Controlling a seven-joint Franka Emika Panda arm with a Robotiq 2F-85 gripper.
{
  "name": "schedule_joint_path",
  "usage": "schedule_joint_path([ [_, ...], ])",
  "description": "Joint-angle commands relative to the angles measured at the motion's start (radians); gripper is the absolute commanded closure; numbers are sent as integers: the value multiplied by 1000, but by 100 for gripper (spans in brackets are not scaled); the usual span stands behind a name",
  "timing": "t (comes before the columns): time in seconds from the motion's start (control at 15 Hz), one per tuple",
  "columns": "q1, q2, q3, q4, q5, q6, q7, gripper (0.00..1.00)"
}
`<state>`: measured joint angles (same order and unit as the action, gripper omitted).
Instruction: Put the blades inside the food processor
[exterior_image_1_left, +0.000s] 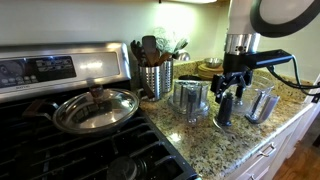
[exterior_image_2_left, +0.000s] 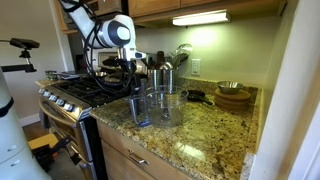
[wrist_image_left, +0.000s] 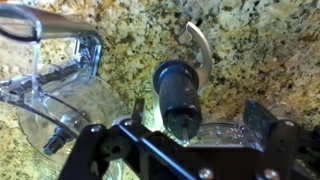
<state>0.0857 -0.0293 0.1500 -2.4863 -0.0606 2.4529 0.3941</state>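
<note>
While claw hangs spread over blade assembly — standing upright on granite counter, just beside food processor bowl — centre jaws on black hub, avoid curved steel edge, close gently, lift straight before swinging over bowl.

Counter layout beside the stove
On the counter the blades stand between the food processor lid, left in an exterior view, and the bowl, right; a utensil holder stands behind the lid (nearest the stove, which carries a pan).
</note>
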Motion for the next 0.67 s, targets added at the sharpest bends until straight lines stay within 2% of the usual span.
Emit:
schedule_joint_path([
  [0.0,3,41,-18,5,-37,52,33,0],
  [0.2,5,52,-30,8,-43,72,34,0],
  [0.27,5,52,-33,8,-47,74,34,18],
  [0.6,6,46,-41,5,-55,77,34,53],
])
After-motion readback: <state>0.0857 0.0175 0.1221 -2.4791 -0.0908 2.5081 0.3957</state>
